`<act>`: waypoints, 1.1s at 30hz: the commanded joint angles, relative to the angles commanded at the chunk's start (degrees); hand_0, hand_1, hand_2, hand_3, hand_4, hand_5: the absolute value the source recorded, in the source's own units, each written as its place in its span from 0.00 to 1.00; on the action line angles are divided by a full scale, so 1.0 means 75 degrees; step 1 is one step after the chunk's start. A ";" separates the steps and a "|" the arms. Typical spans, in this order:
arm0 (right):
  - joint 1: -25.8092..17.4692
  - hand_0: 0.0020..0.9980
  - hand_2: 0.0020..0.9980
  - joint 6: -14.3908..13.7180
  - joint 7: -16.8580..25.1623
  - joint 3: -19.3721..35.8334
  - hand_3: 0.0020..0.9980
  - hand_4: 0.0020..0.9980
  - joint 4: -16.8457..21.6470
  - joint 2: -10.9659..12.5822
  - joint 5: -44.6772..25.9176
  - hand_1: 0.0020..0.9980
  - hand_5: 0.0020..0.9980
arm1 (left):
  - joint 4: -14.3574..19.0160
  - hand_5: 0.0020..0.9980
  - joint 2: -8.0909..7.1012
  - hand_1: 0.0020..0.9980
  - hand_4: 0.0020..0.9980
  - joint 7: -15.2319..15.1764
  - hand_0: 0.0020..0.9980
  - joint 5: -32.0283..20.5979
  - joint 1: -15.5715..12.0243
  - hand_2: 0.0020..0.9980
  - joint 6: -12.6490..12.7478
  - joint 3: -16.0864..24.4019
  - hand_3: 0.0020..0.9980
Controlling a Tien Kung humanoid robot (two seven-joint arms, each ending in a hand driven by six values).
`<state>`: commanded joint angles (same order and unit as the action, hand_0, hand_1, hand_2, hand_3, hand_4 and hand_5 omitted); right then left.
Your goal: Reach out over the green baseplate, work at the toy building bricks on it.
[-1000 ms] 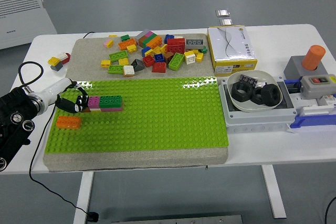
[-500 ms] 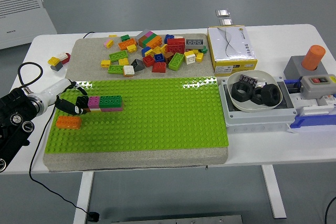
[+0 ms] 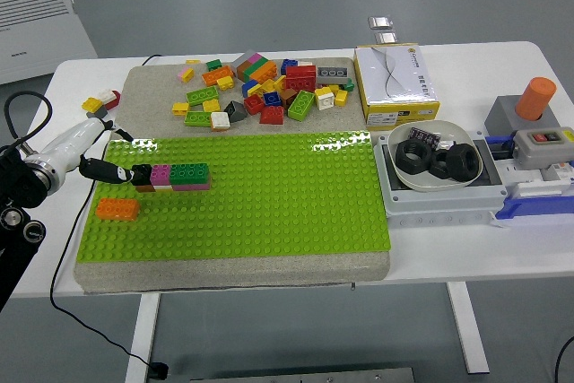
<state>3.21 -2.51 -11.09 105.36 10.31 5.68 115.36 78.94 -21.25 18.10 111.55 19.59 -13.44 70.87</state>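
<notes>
Nearest the table's (image 3: 269,289) front edge lies the green baseplate (image 3: 269,204), with a lone orange brick (image 3: 117,209) pressed on near its left end. Just beyond that sits a short row of bricks (image 3: 173,177), black, pink and green, joined end to end.

The left hand (image 3: 100,170) comes in low from the left. A second ago it was curled over the row's left end, fingers hooked around it; now it has risen and flattened, and only a dark fingertip reaches toward the black end brick. From here I can't say whether the tip still touches, or how the other fingers are set. The row itself hasn't shifted, so my guess is the press or adjustment there is finished, or the hand is lining up for another push. The right arm is nowhere to be seen.

Off to the right, a white bowl (image 3: 439,157) in a grey tray (image 3: 392,196) holds a few large black nuts (image 3: 437,161). Farther back, a grey mat (image 3: 143,96) carries the loose pile of spare bricks (image 3: 265,91), and a yellow and white box (image 3: 395,84) stands closed beside it.
</notes>
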 joint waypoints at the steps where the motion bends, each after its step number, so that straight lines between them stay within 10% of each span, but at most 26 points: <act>1: -0.0002 0.69 0.75 -0.0002 -0.0001 -0.0006 0.79 0.84 0.0000 0.0000 0.0001 0.70 1.00 | 0.0134 0.51 0.0029 0.96 1.00 0.0024 0.97 0.0068 -0.0064 0.93 0.0005 0.0014 0.68; 33: -0.0006 0.70 0.75 -0.0008 -0.0006 -0.0092 0.79 0.85 0.0000 0.0013 -0.0075 0.70 1.00 | -0.0072 0.62 0.0359 0.96 1.00 0.0077 0.99 0.0183 -0.0563 0.93 0.0110 0.0037 0.67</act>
<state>3.17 -2.58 -11.14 104.67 10.31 5.77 114.79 78.40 -18.56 18.68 112.92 15.37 -12.61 71.15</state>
